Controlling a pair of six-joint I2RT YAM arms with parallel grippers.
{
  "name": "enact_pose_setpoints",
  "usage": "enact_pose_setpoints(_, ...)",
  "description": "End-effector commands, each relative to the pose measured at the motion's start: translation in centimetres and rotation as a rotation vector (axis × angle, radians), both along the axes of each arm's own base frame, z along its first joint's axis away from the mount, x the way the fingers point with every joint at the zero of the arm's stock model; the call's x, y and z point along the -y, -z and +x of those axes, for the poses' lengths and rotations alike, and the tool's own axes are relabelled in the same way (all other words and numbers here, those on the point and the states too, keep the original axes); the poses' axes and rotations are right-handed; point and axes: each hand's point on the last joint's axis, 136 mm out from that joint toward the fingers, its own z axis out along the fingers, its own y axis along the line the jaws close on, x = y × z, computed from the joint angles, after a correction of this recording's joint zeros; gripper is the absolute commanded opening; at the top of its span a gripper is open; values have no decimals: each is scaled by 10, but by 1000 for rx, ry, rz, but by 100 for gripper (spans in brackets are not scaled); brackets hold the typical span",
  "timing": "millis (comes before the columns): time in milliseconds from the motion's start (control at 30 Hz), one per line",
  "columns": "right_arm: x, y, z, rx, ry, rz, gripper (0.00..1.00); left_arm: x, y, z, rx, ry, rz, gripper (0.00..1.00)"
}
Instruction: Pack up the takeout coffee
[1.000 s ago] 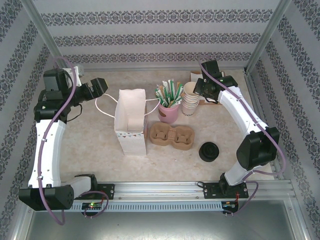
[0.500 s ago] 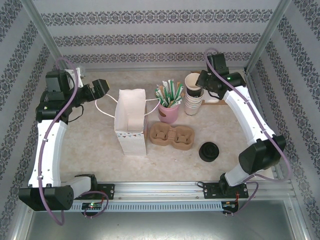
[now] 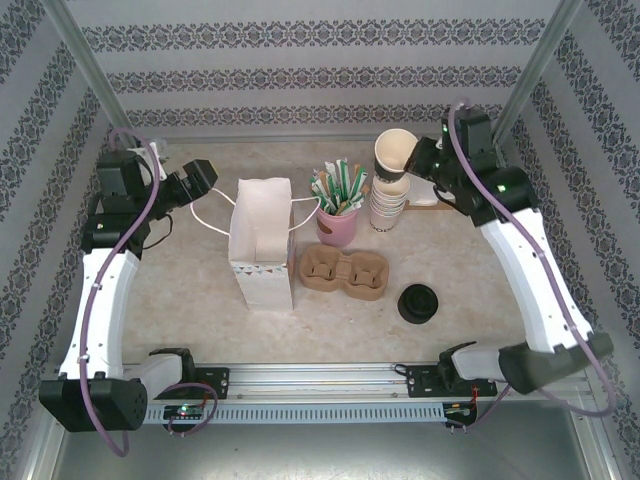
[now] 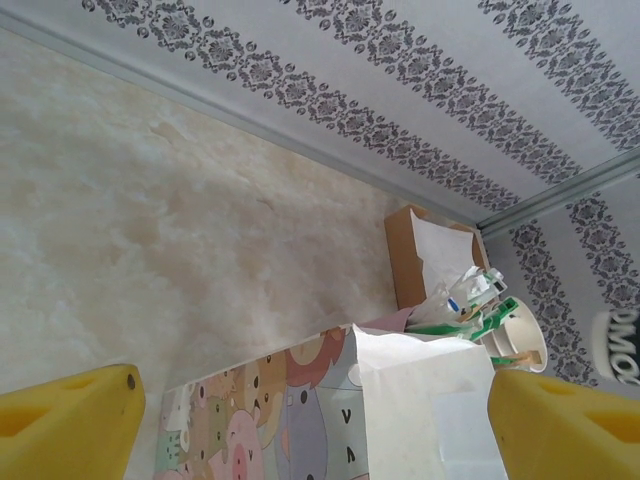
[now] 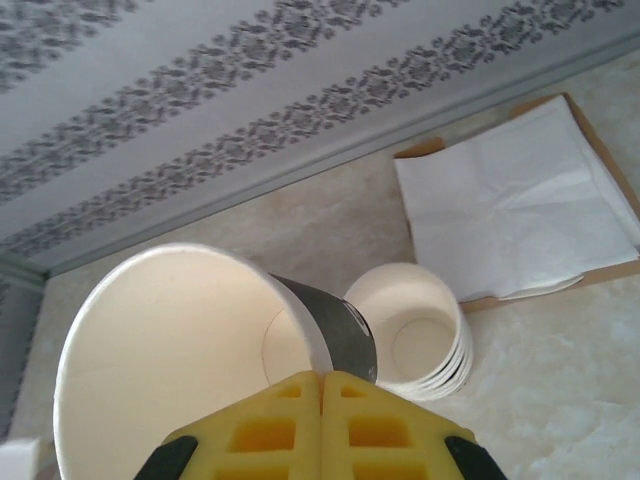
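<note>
One lidless cup (image 3: 393,155) hangs above the stack (image 3: 386,208), rim pinched by the right gripper (image 5: 322,385), we judge for capping at the lids (image 3: 418,303); left gripper (image 3: 203,172) hovers spread beside the bag (image 3: 262,240), ready to steady it.

Cream paper cup (image 3: 393,153), open-topped, empty, tilted; wall pinched by right end effector (image 5: 322,388), above cup stack (image 5: 425,345).

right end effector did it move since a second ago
Yes. The right end effector has risen, lifting one cup clear of the cup stack.
</note>
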Motion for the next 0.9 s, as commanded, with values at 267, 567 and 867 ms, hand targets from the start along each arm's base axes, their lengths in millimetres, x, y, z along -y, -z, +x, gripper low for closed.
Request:
enact_pose_setpoints(267,-28,41,-122,-148,-209,-25,0,-13,-7,-32,53,-110,25,89)
enact_pose_setpoints(567,-75,136,-180,-268,-428,-45,0,-19,19,-77,23,-185,6,90)
enact_pose_setpoints(867,-90,211,-195,-242,-444,-146,0,-19,47,-106,-11,-221,-33,88)
